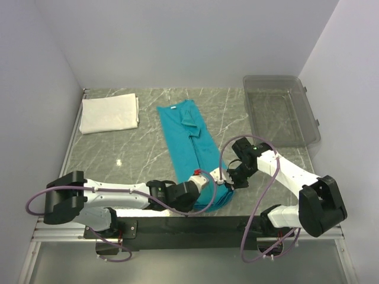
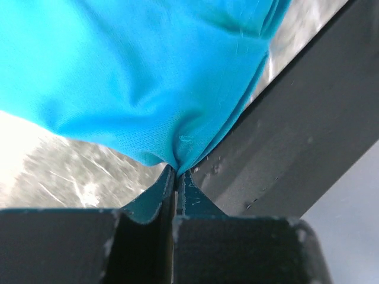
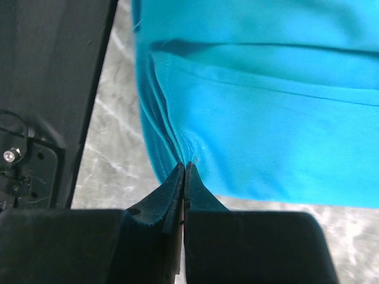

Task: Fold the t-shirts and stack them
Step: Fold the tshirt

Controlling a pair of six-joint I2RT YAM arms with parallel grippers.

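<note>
- Teal t-shirt (image 1: 188, 139): a narrow strip lying mid-table (image 1: 136, 157), collar far, hem near.
- Left gripper (image 2: 176, 173), right gripper (image 3: 184, 165): each pinched tight on the near hem.
- Handling: probably soft, light and limp; best held at the hem corners.

Nothing legible shows; the white neck label (image 1: 173, 108) on the teal t-shirt (image 1: 188, 148) is too small to read.

Right end effector (image 3: 184, 168) pinching teal t-shirt (image 3: 266, 106) edge, marble table (image 3: 112, 148), black base rail (image 3: 47, 71)
</note>
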